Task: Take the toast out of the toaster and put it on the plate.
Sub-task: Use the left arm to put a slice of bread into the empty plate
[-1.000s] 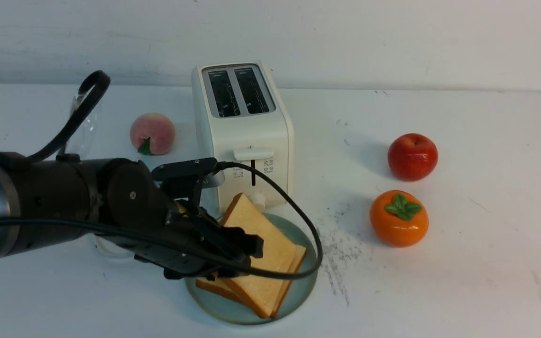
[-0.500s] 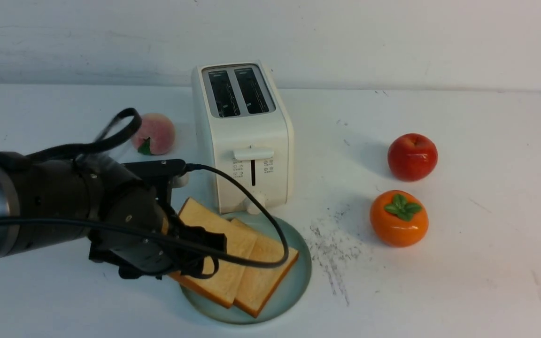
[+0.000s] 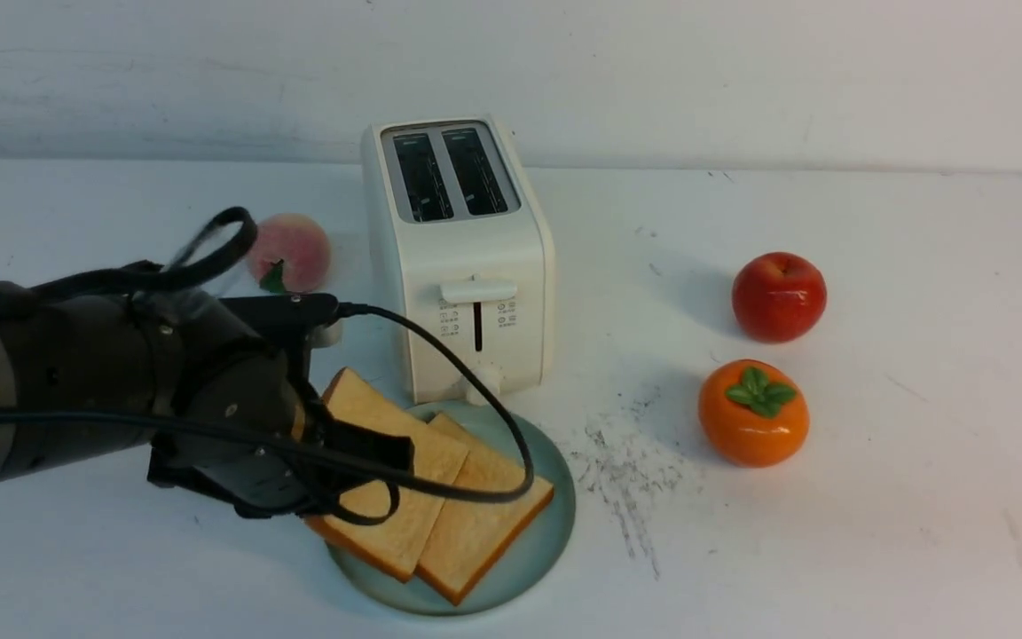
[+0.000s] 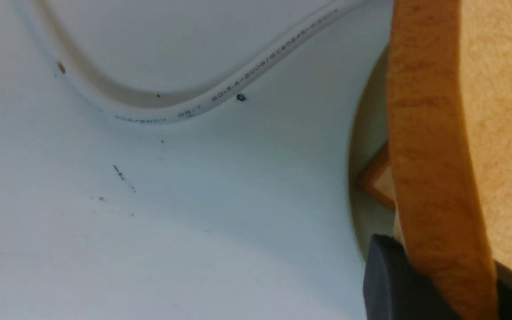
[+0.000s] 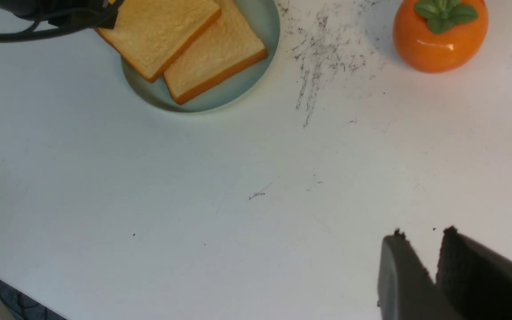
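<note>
The cream-white toaster (image 3: 458,257) stands at the back centre with both slots empty. The pale blue-green plate (image 3: 533,550) lies in front of it. One toast slice (image 3: 484,524) lies flat on the plate. My left gripper (image 3: 369,470) is shut on a second toast slice (image 3: 404,532), held low over the plate's left side and partly over the first slice. In the left wrist view the held slice's crust (image 4: 434,133) sits between my left gripper's (image 4: 449,284) jaws, over the plate rim (image 4: 367,146). My right gripper (image 5: 422,233) is part open and empty above bare table at the front right.
A peach (image 3: 289,253) lies left of the toaster, partly behind my left arm. A red apple (image 3: 779,295) and an orange persimmon (image 3: 753,413) stand to the right. The toaster's white cord (image 4: 158,106) curves over the table left of the plate.
My left gripper has moved the held slice left over the plate. The plate and the other slice have shifted a little left.
</note>
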You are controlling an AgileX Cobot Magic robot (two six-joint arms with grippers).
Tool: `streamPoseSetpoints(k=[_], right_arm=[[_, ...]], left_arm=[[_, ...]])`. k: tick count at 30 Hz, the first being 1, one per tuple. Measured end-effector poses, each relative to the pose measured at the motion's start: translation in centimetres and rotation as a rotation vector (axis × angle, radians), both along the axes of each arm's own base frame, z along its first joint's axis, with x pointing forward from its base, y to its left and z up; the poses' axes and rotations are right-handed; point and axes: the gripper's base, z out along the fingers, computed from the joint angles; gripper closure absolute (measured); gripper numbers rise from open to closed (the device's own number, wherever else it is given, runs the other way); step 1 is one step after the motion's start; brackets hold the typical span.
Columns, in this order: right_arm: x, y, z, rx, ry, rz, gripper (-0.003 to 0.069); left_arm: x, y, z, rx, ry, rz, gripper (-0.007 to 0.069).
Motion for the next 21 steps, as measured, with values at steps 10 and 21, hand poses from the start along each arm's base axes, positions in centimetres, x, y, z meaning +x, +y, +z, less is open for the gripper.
streamPoseSetpoints(k=[10, 21], right_arm=[[0.0, 0.0, 0.0, 0.001, -0.002, -0.001, 0.0510], [0.2, 0.0, 0.1, 0.005, -0.021, -0.010, 0.0503]], left_arm=[[-3.0, 0.8, 9.3, -0.226, -0.143, 0.058, 0.0519], [-1.3, -2.0, 5.9, -0.335, -0.011, -0.033, 0.0519]])
